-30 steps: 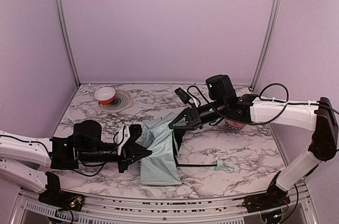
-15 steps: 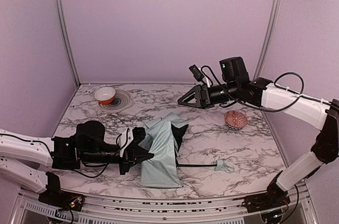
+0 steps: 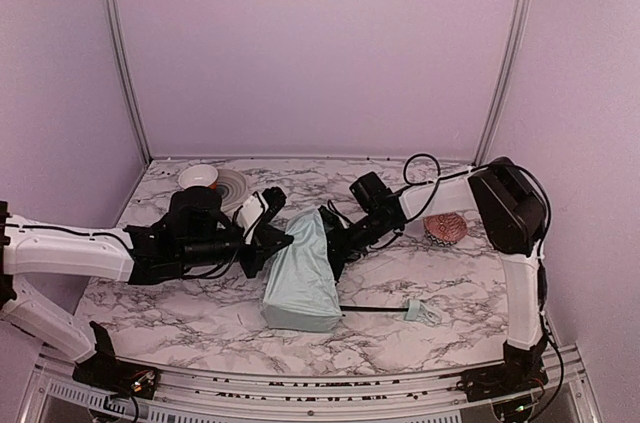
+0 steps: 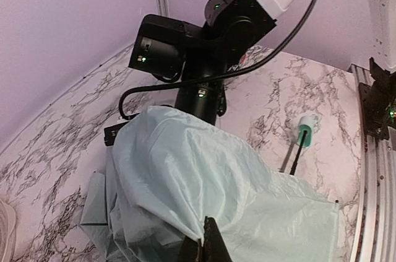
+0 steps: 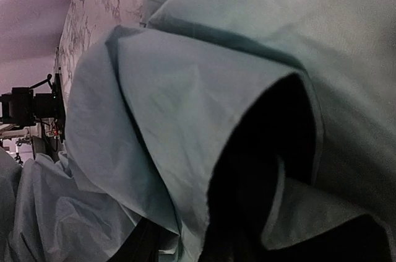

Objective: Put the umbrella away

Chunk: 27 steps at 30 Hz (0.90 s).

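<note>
The left pincer (image 4: 203, 244) clamps the umbrella (image 3: 303, 278); fabric buries the right pincer (image 3: 337, 242), state unseen, near pink lump (image 3: 445, 227).

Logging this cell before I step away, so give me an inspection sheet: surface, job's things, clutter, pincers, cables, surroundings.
Surface: marble-patterned table.
Job's things: mint umbrella lying collapsed mid-table, canopy bunched, handle toward near right.
Clutter: pink patterned lump at right; bowl on ribbed plate far left.
Pincers: left pincer shut on canopy edge; right pincer buried in folds, state unclear.
Cables: black cable looping above right arm.
Surroundings: lilac walls, metal corner posts.
</note>
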### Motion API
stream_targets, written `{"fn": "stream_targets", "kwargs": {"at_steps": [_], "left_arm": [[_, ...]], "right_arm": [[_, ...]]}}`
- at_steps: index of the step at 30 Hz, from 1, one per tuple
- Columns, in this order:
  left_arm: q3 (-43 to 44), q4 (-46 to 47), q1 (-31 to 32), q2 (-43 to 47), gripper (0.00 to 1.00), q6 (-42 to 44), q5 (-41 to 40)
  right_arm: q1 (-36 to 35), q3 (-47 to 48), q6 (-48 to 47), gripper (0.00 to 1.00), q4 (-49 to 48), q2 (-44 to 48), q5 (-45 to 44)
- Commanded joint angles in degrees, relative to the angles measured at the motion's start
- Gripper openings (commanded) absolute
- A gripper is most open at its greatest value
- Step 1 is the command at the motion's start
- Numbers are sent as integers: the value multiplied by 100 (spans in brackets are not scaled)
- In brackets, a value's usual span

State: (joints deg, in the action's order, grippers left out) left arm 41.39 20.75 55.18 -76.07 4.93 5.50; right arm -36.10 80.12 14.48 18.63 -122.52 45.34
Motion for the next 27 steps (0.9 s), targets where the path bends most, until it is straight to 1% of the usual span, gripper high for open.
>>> {"fn": "stream_targets", "kwargs": {"at_steps": [1, 4, 7, 9, 10, 13, 14, 16, 19, 22, 24, 26, 27], "left_arm": [[396, 238, -473, -752, 0, -186, 27], [606, 348, -708, -1469, 0, -273, 142], [738, 391, -856, -1954, 0, -406, 338], [685, 498, -921, -2085, 0, -499, 511], [634, 594, -936, -2098, 0, -509, 617], [542, 845, -947, -2104, 0, -473, 751], [569, 863, -952, -2128, 0, -461, 748], [633, 889, -971, -2149, 0, -462, 747], [681, 964, -1012, -2158, 0, -458, 734], [710, 982, -1069, -2162, 0, -464, 690], [717, 1007, -1100, -2163, 0, -492, 698], [729, 1049, -1112, -2155, 0, -497, 682], [738, 1072, -1119, -2142, 0, -514, 677]], "right_arm": [[15, 231, -61, 37, -360, -239, 615], [26, 170, 16, 36, -604, -240, 846], [174, 82, 70, 36, -606, -76, 812], [396, -102, 180, 37, -597, 168, 595], [520, -200, 216, 39, -557, 333, 441], [786, -320, 25, 43, -315, 791, -139], [807, -277, -134, 45, -245, 912, -211], [808, -227, -238, 54, -415, 1131, -6], [755, -395, 342, 61, -1252, 1212, 657], [489, -394, 461, 67, -1500, 1211, 921], [292, -477, 636, 74, -1768, 1204, 1101], [125, -469, 697, 78, -1782, 1138, 1180], [62, -419, 609, 79, -1554, 1100, 1150]]}}
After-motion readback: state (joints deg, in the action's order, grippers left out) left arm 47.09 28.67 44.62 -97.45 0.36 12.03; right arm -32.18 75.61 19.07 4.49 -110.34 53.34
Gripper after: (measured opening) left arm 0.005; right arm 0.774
